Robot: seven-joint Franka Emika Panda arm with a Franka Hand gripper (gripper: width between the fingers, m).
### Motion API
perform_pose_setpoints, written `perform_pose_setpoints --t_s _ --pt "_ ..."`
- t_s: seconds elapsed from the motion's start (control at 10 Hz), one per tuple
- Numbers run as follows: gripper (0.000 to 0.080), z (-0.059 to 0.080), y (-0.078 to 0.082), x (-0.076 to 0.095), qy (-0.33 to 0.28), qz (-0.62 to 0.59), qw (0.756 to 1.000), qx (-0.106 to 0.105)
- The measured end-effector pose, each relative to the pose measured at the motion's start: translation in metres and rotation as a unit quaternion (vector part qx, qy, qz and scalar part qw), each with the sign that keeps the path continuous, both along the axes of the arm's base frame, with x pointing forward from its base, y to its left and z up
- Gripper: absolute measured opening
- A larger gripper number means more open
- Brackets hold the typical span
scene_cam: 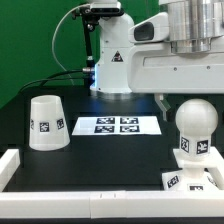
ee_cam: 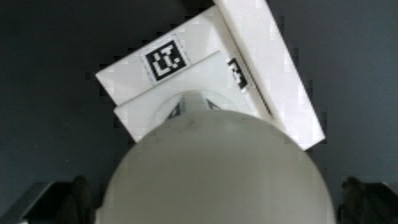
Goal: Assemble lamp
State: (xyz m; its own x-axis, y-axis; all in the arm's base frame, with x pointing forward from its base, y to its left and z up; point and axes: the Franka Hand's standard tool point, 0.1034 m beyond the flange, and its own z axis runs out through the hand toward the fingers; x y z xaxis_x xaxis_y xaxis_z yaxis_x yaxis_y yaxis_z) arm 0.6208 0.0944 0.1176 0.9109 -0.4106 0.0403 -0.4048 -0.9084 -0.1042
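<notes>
The white ball bulb (scene_cam: 196, 119) stands on the angular lamp base (scene_cam: 191, 176) at the exterior view's right; the base carries small square tags. In the wrist view the bulb (ee_cam: 210, 165) fills the lower middle, with the tagged base (ee_cam: 187, 62) behind it. My gripper (scene_cam: 188, 98) hangs right above the bulb. It is open: its dark fingers (ee_cam: 50, 200) sit on either side of the bulb (ee_cam: 210, 200) with a gap to it. The cone shade (scene_cam: 46, 122) stands alone at the exterior view's left, with tags on its side.
The marker board (scene_cam: 117, 125) lies flat on the black table between shade and base. A white raised rim (scene_cam: 90, 205) runs along the table's front and left edges. The arm's white pedestal (scene_cam: 110, 55) and cables stand at the back.
</notes>
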Motion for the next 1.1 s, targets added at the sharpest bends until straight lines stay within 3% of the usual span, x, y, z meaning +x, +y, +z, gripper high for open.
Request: perform_pose_setpoints --t_s 0.1,0.4,0.6,0.7,0.9,1.1 --pt "0.0699 0.0011 -0.0013 0.0028 -0.016 0.133 0.991 -0.027" --pt "0.0699 0.0005 -0.0034 0.0049 -0.028 0.325 0.944 -0.05" --pt "0.0699 -0.0002 -0.006 0.0061 -0.036 0.341 0.938 -0.056" --pt "0.0574 -0.0005 -0.0059 0.006 -0.035 0.332 0.941 -0.055" --pt "0.0574 -0.0004 -0.0061 0.0062 -0.035 0.322 0.944 -0.054" --pt "0.0574 0.0004 -0.0065 0.0068 -0.032 0.249 0.967 -0.048"
